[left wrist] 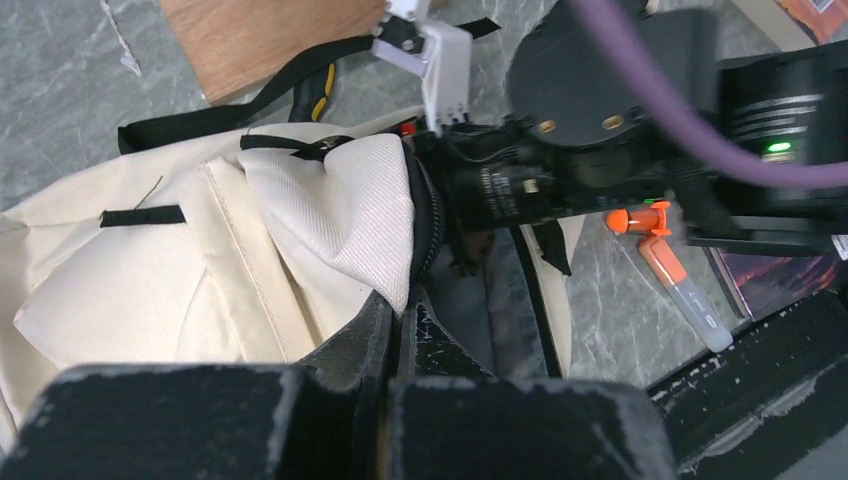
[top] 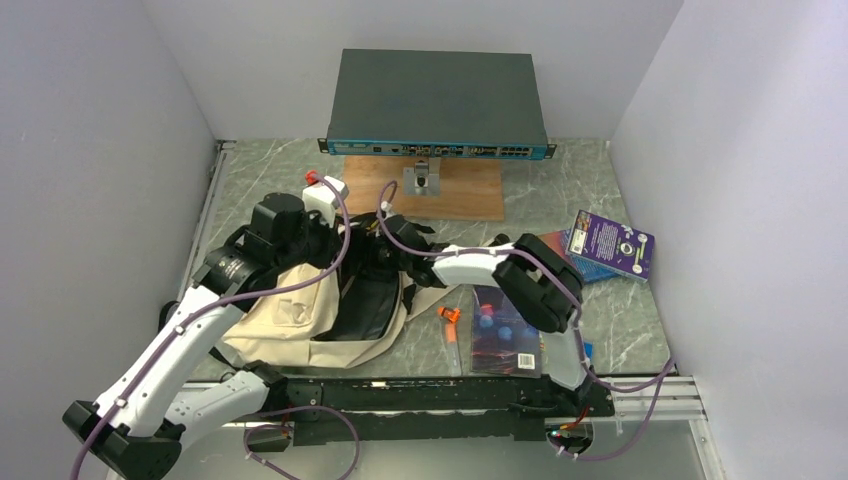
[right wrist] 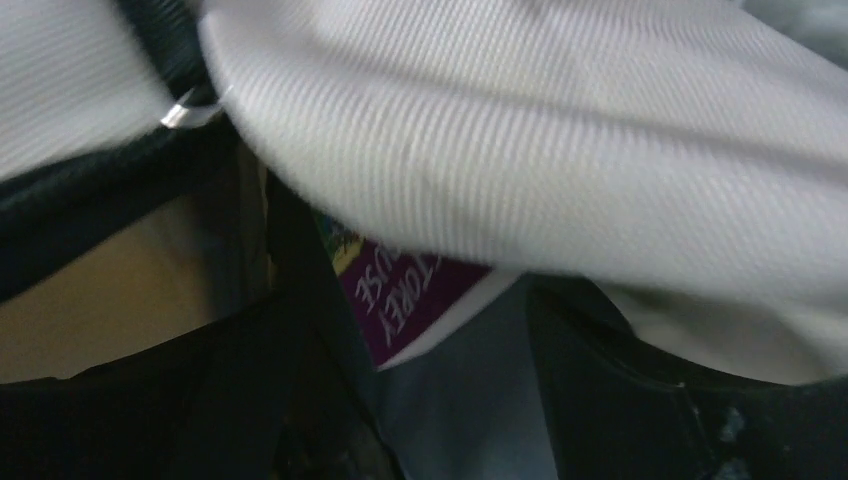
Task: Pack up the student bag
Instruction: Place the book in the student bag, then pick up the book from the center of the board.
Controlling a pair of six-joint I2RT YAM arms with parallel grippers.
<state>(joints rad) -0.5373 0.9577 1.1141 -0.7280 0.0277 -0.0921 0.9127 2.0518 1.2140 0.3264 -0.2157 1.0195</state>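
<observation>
The student bag, beige canvas with black trim, lies on the table with its mouth open and its dark lining showing. My left gripper is shut on the bag's upper rim; the left wrist view shows the jaws pinching the beige edge by the zipper. My right gripper reaches into the bag's mouth. In the right wrist view its dark fingers stand apart over grey lining. A purple book corner shows under the beige flap.
A dark book with coloured balls and an orange-capped tube lie right of the bag. Purple books lie at the far right. A network switch stands on a wooden board at the back.
</observation>
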